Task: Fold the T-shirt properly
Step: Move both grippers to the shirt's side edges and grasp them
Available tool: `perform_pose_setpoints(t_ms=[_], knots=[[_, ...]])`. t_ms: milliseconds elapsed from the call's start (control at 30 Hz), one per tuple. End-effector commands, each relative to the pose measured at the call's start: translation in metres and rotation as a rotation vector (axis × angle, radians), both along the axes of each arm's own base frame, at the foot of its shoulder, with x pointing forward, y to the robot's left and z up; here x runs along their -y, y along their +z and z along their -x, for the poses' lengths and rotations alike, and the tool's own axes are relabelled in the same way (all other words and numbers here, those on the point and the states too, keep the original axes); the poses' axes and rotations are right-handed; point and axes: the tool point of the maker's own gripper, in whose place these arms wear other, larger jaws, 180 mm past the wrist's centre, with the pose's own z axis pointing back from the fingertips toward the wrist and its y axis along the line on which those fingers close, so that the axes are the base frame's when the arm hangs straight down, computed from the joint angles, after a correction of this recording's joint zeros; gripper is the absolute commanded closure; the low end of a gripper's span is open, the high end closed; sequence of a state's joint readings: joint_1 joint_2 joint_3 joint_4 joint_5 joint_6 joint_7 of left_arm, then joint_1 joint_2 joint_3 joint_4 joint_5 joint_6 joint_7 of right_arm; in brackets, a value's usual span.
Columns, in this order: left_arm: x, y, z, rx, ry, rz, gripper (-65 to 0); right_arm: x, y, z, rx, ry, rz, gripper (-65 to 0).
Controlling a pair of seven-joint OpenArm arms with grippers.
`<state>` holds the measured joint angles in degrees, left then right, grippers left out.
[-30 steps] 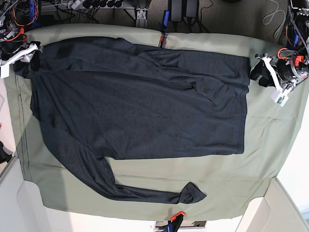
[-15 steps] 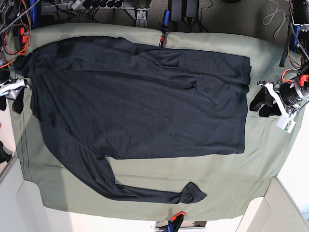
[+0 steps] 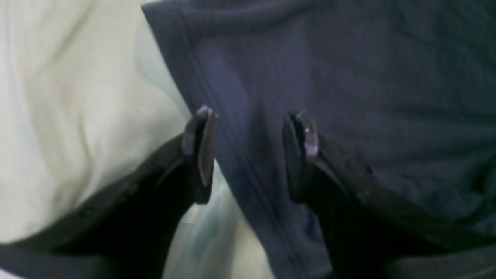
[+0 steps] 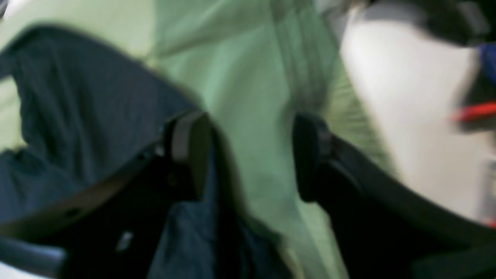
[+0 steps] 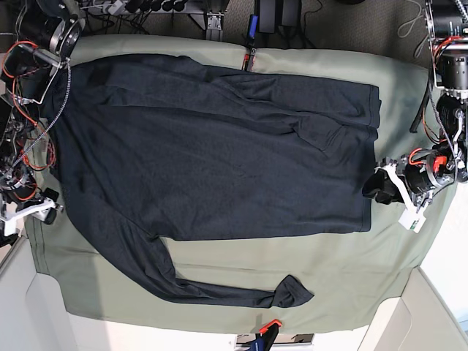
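Note:
The dark navy T-shirt [image 5: 212, 146] lies spread flat on the sage-green cloth [image 5: 329, 270], with one long sleeve [image 5: 219, 292] trailing along the near side. My left gripper [image 5: 376, 191] is at the shirt's bottom hem, at the right. In the left wrist view it [image 3: 254, 128] is open, and its fingers [image 3: 203, 147] straddle the stitched hem [image 3: 232, 128]. My right gripper [image 5: 45, 212] is at the shirt's left edge. In the right wrist view it [image 4: 250, 147] is open over green cloth [image 4: 248, 77], with shirt fabric [image 4: 77, 108] by its left finger. That view is blurred.
Clamps hold the cloth at the far edge [image 5: 248, 57] and the near edge [image 5: 265, 329]. Cables and electronics crowd the far left corner [image 5: 33, 44] and far right corner [image 5: 450, 66]. White table surface [image 5: 14, 292] shows beyond the cloth's corners.
Both arms have moved from the shirt's far corners down along its side edges in the base view. The left gripper now sits at the hem. The shirt's far edge lies flat.

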<state>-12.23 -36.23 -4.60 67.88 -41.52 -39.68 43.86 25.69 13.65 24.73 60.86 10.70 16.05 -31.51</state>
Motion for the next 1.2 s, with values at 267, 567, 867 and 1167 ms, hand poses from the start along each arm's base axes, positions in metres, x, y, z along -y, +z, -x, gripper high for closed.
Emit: perform_pose_setpoints(t_ms=[267, 567, 867, 1167], knots=[[-0.019, 0.001, -0.059, 0.069, 0.144, 0.049, -36.9, -0.043, -0.026, -0.013, -0.061, 0.148, 0.048, -33.9], [-0.031, -0.007, -0.079, 0.074, 0.243, 0.110, -36.9, -0.044, -0.033, -0.007, -0.106, 0.155, 0.041, -33.9], [0.013, -0.026, -0.083, 0.040, 0.176, 0.115, -27.0, -0.044, -0.031, -0.008, -0.094, 0.153, 0.041, -30.5], [0.001, -0.008, -0.091, 0.083, 0.132, 0.040, 0.0, -0.035, -0.020, -0.014, -0.063, 0.173, 0.124, 0.0]])
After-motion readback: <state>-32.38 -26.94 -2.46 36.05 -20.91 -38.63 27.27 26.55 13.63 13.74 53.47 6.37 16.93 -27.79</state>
